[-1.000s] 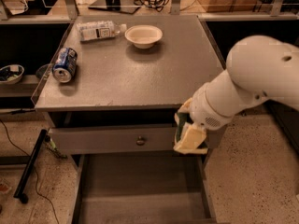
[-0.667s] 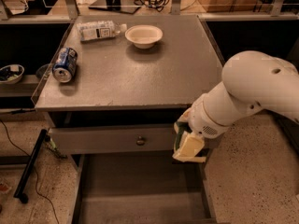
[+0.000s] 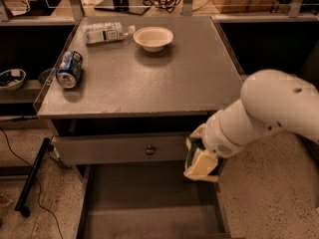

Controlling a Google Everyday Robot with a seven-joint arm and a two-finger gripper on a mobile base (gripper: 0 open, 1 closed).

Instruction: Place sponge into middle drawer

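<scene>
The sponge (image 3: pixel 199 164), yellow foam with a dark green face, hangs from my gripper (image 3: pixel 200 153) at the end of the white arm. The gripper is shut on the sponge. It sits over the right side of the open middle drawer (image 3: pixel 144 203), a wide grey drawer with a flat bare floor, just in front of the drawer above it. That upper drawer (image 3: pixel 119 148) has a small round knob on its front panel.
On the grey table top (image 3: pixel 149 78) lie a white bowl (image 3: pixel 153 38), a plastic bottle on its side (image 3: pixel 103 33) and a blue can on its side (image 3: pixel 69 69). A small bowl (image 3: pixel 11 78) sits on a shelf at the left. Cables run over the floor at the left.
The arm has moved the sponge down and a little to the left, lower over the right side of the open drawer.
</scene>
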